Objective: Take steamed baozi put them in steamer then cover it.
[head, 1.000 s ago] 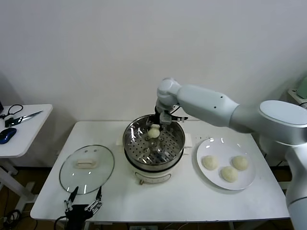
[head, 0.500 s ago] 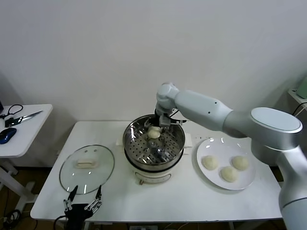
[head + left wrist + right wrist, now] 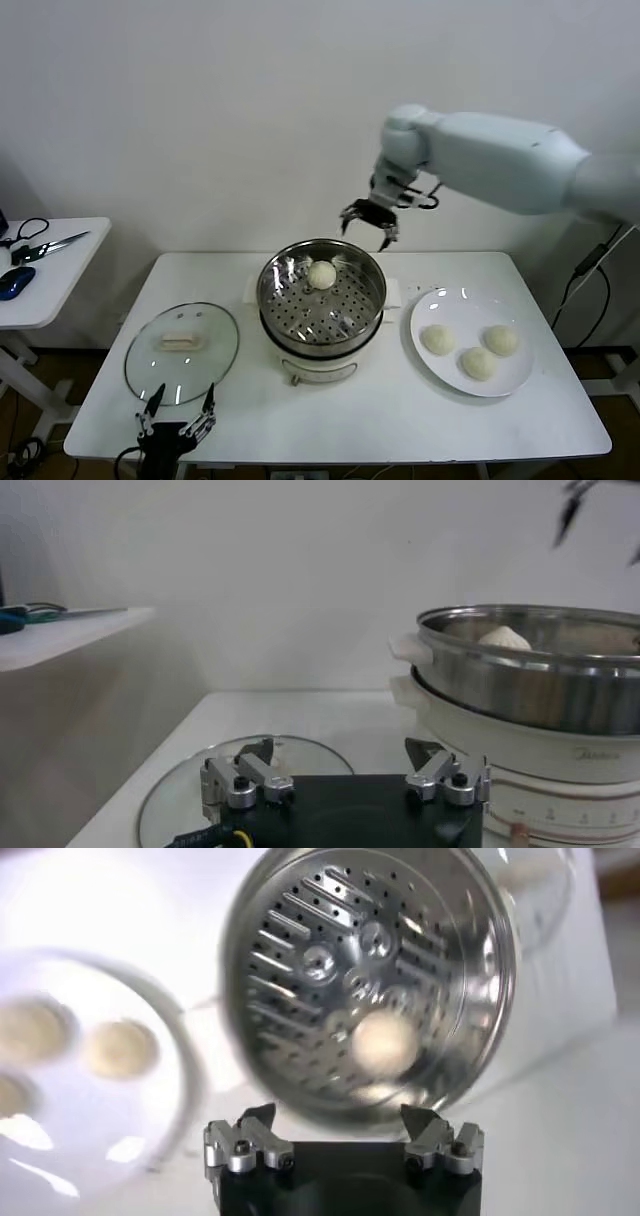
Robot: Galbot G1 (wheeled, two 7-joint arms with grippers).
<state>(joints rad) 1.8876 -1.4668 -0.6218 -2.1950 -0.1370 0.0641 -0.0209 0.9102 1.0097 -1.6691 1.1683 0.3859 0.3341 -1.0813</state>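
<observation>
My right tool (image 3: 368, 219) hangs spread and empty above the steamer (image 3: 321, 296); three baozi (image 3: 478, 362) lie to its right on the plate (image 3: 432, 372), so the right arm is nearer. Left tool (image 3: 176, 418) idle, spread.

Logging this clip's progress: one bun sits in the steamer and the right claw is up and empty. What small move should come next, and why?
Probably swing the open right claw over toward the plate and down to the nearest bun. Only one bun lies in the steamer, three wait on the plate, and the cover is off.
</observation>
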